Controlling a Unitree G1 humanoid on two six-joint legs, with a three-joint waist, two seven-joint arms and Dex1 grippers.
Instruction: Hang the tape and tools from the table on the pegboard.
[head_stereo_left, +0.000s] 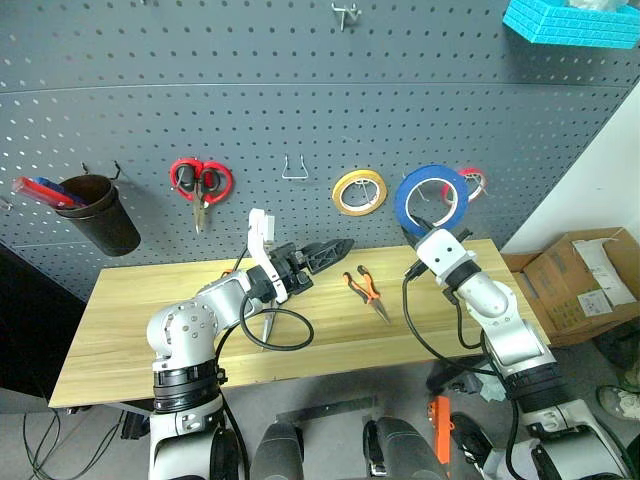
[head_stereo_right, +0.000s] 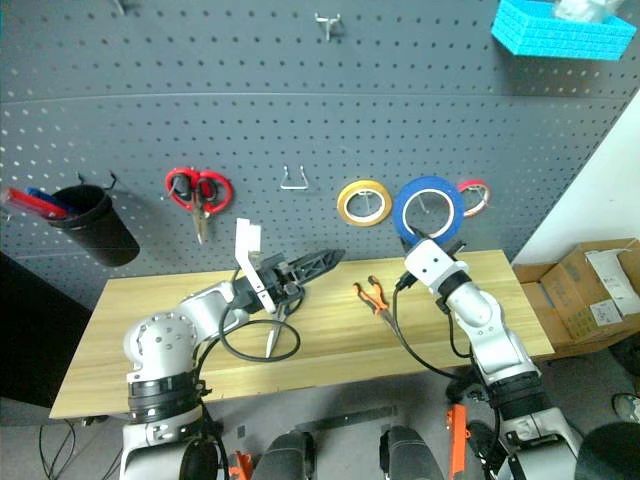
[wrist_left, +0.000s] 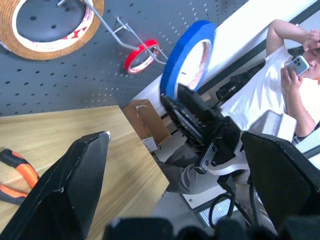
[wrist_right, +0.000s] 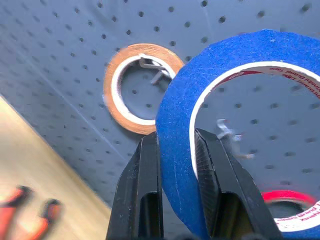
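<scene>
From my head camera, my right gripper (head_stereo_left: 428, 226) pinches the blue tape (head_stereo_left: 431, 197) against the pegboard (head_stereo_left: 300, 110), at 3 o'clock from the yellow roll (head_stereo_left: 361, 192). My left gripper (head_stereo_left: 322, 254) hangs spread wide, empty, above the table (head_stereo_left: 150, 310); pliers (head_stereo_left: 364, 290) lie at its 4 o'clock.

Right wrist view: 2 fingers (wrist_right: 142, 190) clamp the tape's wall.

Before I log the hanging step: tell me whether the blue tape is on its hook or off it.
Off. The right gripper clamps the blue tape by its rim, holding it before the pegboard; the hook shows through its hole, not bearing it.
</scene>
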